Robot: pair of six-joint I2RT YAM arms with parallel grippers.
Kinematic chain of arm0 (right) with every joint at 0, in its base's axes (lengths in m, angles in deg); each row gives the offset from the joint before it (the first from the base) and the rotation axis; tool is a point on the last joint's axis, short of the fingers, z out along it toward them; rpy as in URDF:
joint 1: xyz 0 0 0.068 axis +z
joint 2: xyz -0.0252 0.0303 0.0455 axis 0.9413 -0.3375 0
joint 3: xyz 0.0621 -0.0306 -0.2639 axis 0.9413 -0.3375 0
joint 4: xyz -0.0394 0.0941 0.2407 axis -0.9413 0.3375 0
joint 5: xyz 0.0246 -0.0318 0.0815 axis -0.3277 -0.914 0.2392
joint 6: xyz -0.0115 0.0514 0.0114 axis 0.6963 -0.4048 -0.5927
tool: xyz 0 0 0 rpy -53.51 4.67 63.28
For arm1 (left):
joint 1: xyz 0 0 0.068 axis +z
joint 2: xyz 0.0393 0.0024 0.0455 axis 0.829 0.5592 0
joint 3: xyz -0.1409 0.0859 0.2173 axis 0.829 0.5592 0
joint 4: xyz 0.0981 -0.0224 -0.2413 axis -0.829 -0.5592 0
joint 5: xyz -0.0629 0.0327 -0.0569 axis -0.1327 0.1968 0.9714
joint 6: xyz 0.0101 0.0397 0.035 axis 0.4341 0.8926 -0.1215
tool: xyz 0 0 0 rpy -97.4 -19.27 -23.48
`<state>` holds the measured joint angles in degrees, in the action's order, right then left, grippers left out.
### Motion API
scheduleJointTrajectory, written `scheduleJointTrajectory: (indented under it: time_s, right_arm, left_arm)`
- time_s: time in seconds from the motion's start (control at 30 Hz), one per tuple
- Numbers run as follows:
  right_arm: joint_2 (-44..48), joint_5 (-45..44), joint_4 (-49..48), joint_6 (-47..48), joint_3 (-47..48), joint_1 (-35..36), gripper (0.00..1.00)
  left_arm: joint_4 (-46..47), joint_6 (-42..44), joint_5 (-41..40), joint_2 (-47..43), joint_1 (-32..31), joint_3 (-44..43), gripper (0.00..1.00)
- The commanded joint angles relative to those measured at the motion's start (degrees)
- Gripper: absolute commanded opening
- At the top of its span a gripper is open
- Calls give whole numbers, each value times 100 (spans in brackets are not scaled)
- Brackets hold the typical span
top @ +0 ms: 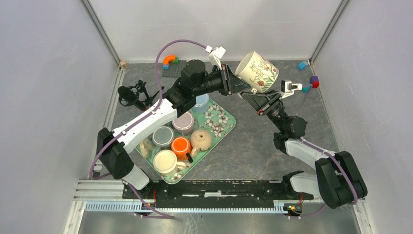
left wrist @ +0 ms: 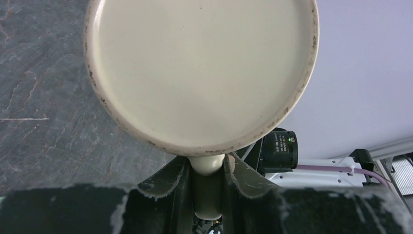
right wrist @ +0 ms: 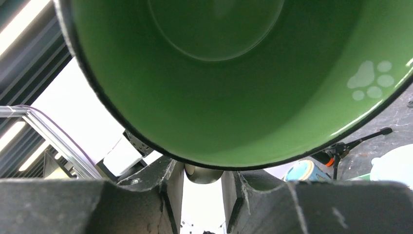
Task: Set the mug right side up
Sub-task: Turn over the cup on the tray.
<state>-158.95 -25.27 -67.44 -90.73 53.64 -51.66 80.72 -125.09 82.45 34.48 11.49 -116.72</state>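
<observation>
The cream mug (top: 256,71) with a flower print is held in the air above the far middle of the table, tilted on its side. Its pale base fills the left wrist view (left wrist: 199,73) and its green inside fills the right wrist view (right wrist: 234,73). My left gripper (top: 234,83) is shut on the mug's handle (left wrist: 208,190), which sits between its fingers. My right gripper (top: 258,95) comes from below right, and its jaws are closing on either side of the handle (right wrist: 203,174) at the rim.
A flowered tray (top: 221,127) under the left arm holds a teapot (top: 201,139), an orange cup (top: 180,145) and several pots. A black stand (top: 130,96) is at the left. A grey baseplate (top: 174,68), a blue block (top: 302,65) and a purple cube (top: 314,81) lie at the back.
</observation>
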Motion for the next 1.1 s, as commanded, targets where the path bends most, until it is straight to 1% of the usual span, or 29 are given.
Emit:
scheduleJointTrajectory:
  time_s: [0.0, 0.07, 0.13, 0.2, 0.23, 0.37, 0.57, 0.63, 0.73, 0.87, 0.97, 1.07]
  right_arm:
    - [200, 179, -1372, 235, 339, 35, 28]
    - [255, 209, -1146, 356, 326, 34, 17]
    - [359, 215, -817, 570, 305, 35, 10]
    - [508, 246, -288, 900, 321, 32, 2]
    - [592, 242, 56, 1083, 330, 31, 0]
    - [978, 124, 1400, 1982, 403, 34, 0]
    - [1468, -252, 3337, 3199, 678, 33, 0]
    - [1573, -375, 3818, 3504, 753, 35, 0]
    - [1667, -544, 4356, 3860, 844, 36, 0]
    - [1785, -768, 4842, 4176, 875, 33, 0]
    - [1841, -893, 5115, 4359, 884, 35, 0]
    - [1892, -1025, 5372, 4548, 910, 46, 0]
  left_arm:
    - [1169, -160, 127, -318, 4, 159, 2]
    - [1188, -100, 110, -362, 4, 244, 2]
    - [1188, -22, 60, -403, 7, 333, 2]
    - [1180, 31, 32, -428, 8, 402, 2]
    - [1180, 62, 40, -439, 6, 422, 2]
    - [1121, 158, -35, -447, 4, 489, 3]
    - [915, 338, -321, -470, 4, 579, 16]
    - [851, 398, -410, -476, 4, 604, 24]
    - [723, 538, -557, -484, 9, 644, 33]
    - [608, 685, -628, -461, 8, 706, 43]
    - [595, 754, -667, -406, 4, 746, 47]
    - [539, 838, -756, -357, 1, 778, 48]
